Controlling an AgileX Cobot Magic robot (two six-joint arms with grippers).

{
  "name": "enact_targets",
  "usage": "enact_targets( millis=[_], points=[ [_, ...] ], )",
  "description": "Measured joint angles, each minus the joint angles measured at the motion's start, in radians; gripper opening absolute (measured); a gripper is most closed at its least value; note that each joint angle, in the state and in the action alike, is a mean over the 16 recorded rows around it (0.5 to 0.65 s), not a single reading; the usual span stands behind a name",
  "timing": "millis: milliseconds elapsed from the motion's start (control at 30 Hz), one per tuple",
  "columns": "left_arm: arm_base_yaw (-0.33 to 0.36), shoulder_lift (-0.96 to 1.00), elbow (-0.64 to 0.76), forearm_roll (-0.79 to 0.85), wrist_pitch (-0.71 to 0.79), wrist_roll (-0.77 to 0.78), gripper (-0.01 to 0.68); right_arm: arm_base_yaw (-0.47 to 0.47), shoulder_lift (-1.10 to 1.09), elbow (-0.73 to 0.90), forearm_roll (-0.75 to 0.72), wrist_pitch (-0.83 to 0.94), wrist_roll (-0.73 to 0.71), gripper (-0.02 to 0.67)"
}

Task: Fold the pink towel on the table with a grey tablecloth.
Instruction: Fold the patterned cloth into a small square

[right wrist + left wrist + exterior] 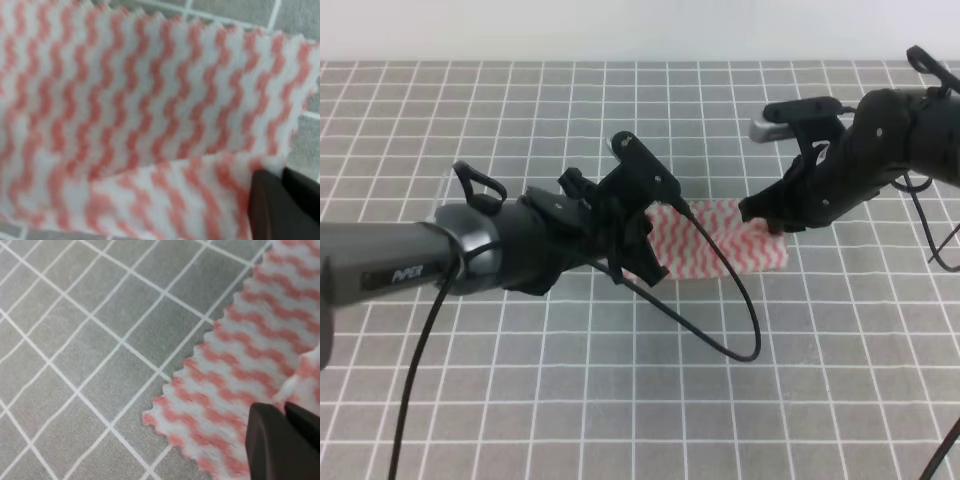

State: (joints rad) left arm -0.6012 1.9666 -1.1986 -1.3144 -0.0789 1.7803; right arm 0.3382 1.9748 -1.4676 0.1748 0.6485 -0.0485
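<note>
The pink towel (720, 240) lies as a narrow band on the grey tablecloth (520, 380) near the middle of the table. My left gripper (642, 250) is at the towel's left end and my right gripper (762, 213) is at its right far edge. In the left wrist view the dark fingers (272, 445) are pressed together on a raised fold of the towel (235, 370). In the right wrist view the fingers (272, 205) are shut on a layer of the towel (150, 100) that is folded over the layer beneath.
The grid-printed tablecloth covers the whole table up to the pale back wall (620, 25). A black cable (740, 310) loops from the left arm over the cloth in front of the towel. Another cable (935, 240) hangs by the right arm.
</note>
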Motion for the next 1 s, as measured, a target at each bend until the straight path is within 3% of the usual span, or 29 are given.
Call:
enact_targets(
  millis=[1000],
  points=[
    [0.06,0.058,-0.074,0.007,0.075,0.004,0.0,-0.018,0.021,-0.021,-0.023,-0.104,-0.01,-0.003]
  ],
)
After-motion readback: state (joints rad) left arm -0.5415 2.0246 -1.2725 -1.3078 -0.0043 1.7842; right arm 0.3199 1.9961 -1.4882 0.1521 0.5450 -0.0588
